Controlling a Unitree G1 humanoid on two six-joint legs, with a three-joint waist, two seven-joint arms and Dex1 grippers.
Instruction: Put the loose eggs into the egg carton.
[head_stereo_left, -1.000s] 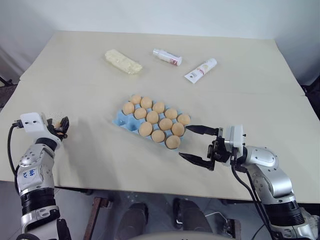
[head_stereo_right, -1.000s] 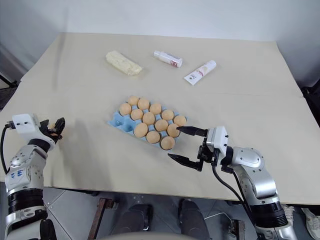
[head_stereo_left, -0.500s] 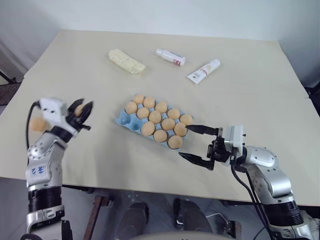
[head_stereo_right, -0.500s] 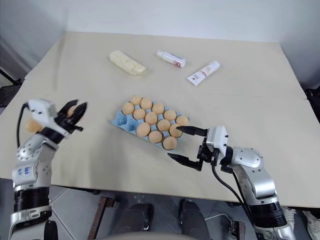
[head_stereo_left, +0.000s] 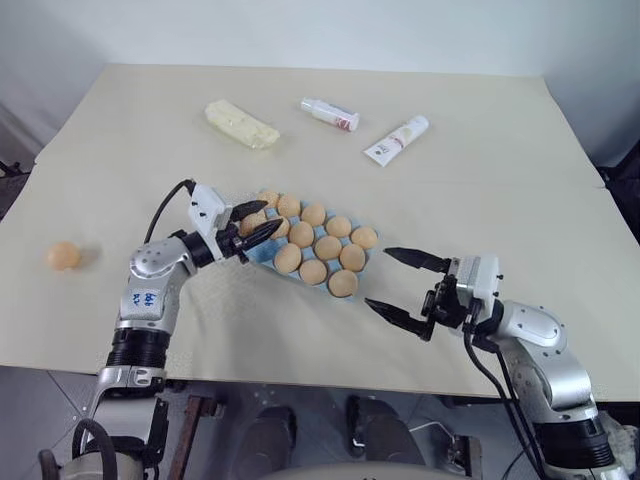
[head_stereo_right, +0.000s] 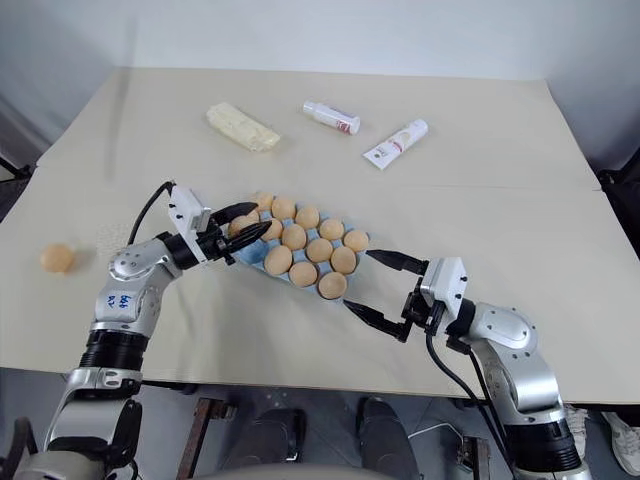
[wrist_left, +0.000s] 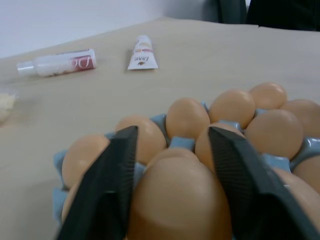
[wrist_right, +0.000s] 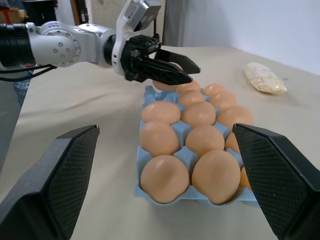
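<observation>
Far out on the left edge of the counter (head_stereo_left: 480, 190) sits one loose egg (head_stereo_left: 63, 255), on its own, well behind the left gripper (head_stereo_left: 252, 225) and well apart from it.

Next along is that left gripper, reaching level across the near-left corner of the egg carton (head_stereo_left: 262, 253). Its jaws stand apart with an egg (wrist_left: 175, 200) between them; the wrist view has that egg sitting right up between the two black fingers (wrist_left: 107, 180). Whether the pads are actually pressing the shell, I cannot tell: there is a sliver of gap on either side. Ahead of the jaws, the blue cups are packed with more eggs (wrist_left: 187, 117), row upon row.

Far beyond the left jaws, at the back of the counter, lies a pale yellow wrapped block (head_stereo_left: 242, 124), then a small white bottle (head_stereo_left: 330, 113), then a white tube (head_stereo_left: 397, 139) lying at an angle.

Centre stage is the carton itself, light blue, set on a slant, almost every cup filled with a tan egg. One bare blue cup shows at the corner under the left jaws.

Over on the right, the right gripper (head_stereo_left: 405, 290) hovers just off the carton's near-right end, jaws spread wide and holding nothing. From its wrist view the carton lies straight ahead between the two fingers, nearest eggs (wrist_right: 165, 177) just beyond the tips, the left gripper at the far corner.
</observation>
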